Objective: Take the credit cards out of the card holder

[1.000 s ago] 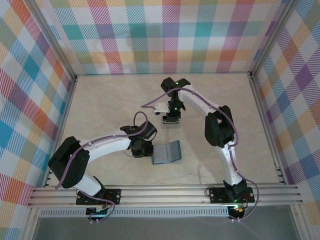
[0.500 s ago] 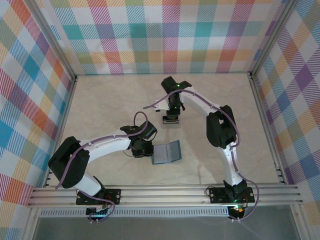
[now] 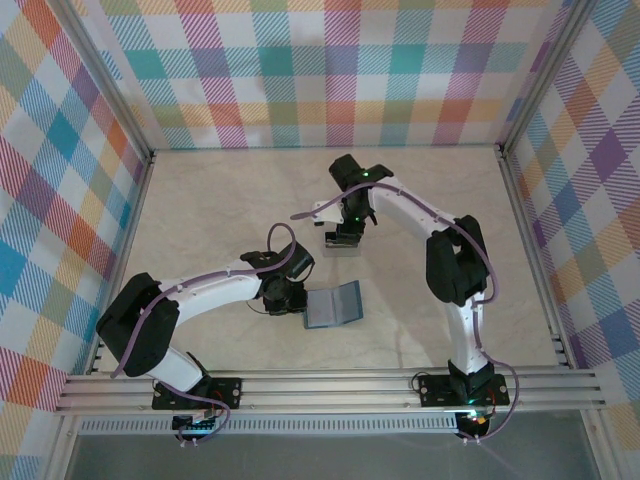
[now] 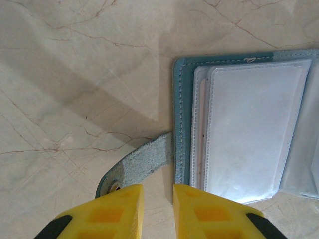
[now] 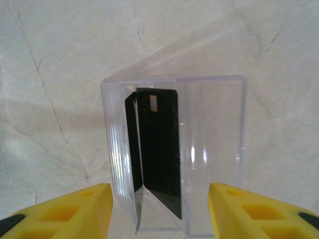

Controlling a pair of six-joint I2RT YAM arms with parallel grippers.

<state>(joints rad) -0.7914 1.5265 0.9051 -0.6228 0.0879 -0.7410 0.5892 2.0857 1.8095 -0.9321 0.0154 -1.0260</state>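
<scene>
Card holder (image 4: 249, 129) lies open on surface (image 4: 75, 74). L fingers (image 4: 107, 211) narrow, tips at its tab (image 4: 144, 162). R fingers (image 5: 65, 209) wide, either side of clear tray (image 5: 214, 139); two cards (image 5: 159, 144) upright inside.

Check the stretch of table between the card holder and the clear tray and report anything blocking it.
Nothing visible blocks it: bare table lies between the card holder and the clear tray. The right gripper hangs open over the tray.
</scene>
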